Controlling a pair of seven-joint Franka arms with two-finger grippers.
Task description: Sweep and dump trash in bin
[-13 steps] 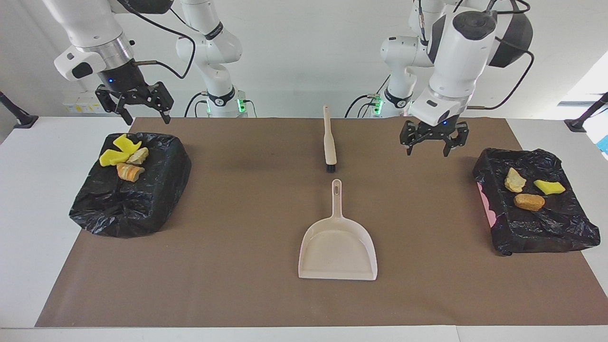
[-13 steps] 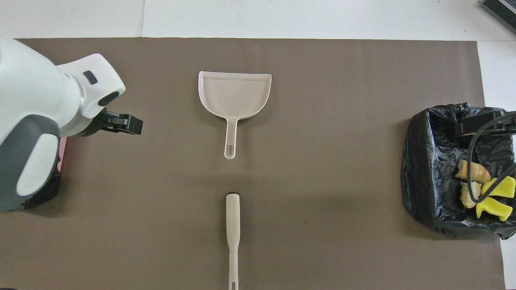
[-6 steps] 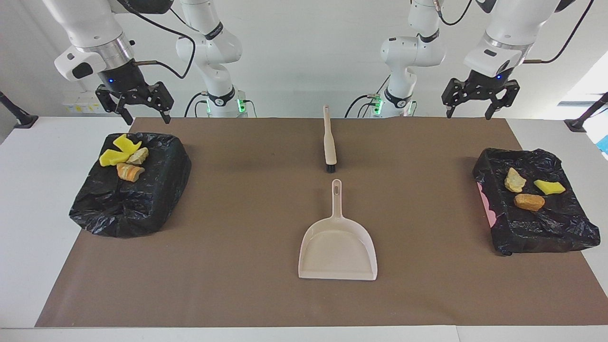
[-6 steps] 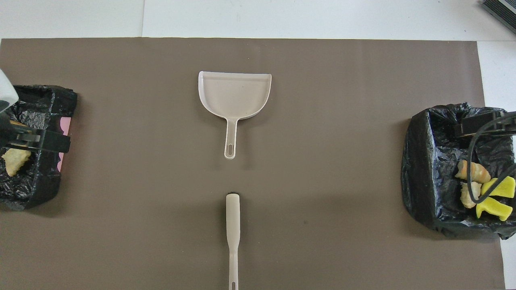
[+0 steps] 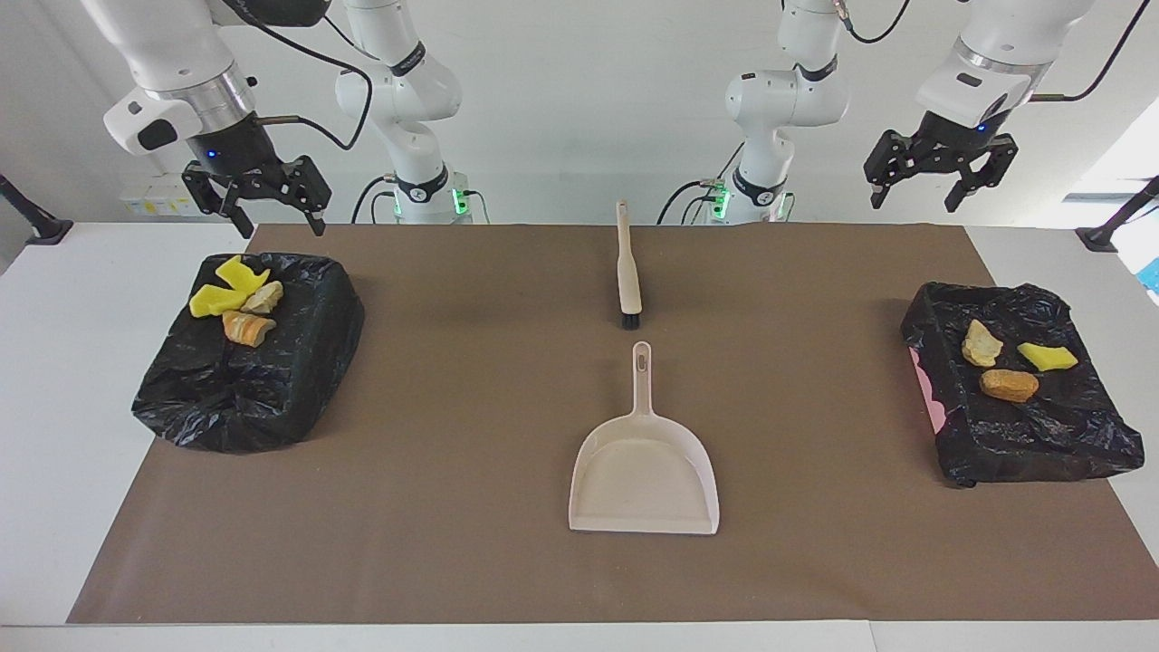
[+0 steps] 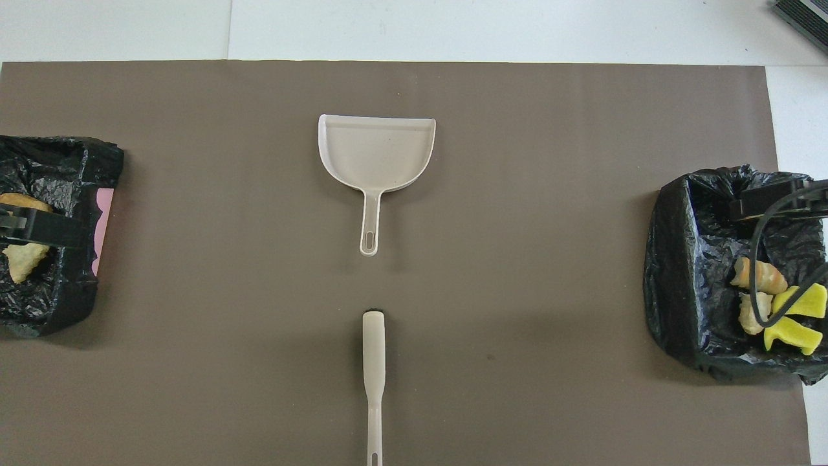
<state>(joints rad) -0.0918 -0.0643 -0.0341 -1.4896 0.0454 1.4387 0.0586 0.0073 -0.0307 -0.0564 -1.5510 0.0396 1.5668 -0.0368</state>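
We find trash (image 5: 235,303) binned | left gripper (image 5: 938,183), right gripper (image 5: 256,201) raised, jaws apart, empty | we advise both stay parked.

This is a robotics lab, a staged test bench rather than a lived-in room; two white Franka arms (image 5: 407,109) stand bolted at the edge of a plain white table (image 5: 81,380), with green status lights at their bases and black cables looping to the wrists; a brown paper sheet (image 5: 471,426) covers the work area squarely; the wall is bare and white; props sit in tidy symmetry, a beige dustpan (image 5: 645,475) and brush (image 5: 627,272) on the centre line, one black-bag-lined bin (image 5: 244,362) at each end; black camera-stand feet (image 5: 41,226) rest at the table corners.
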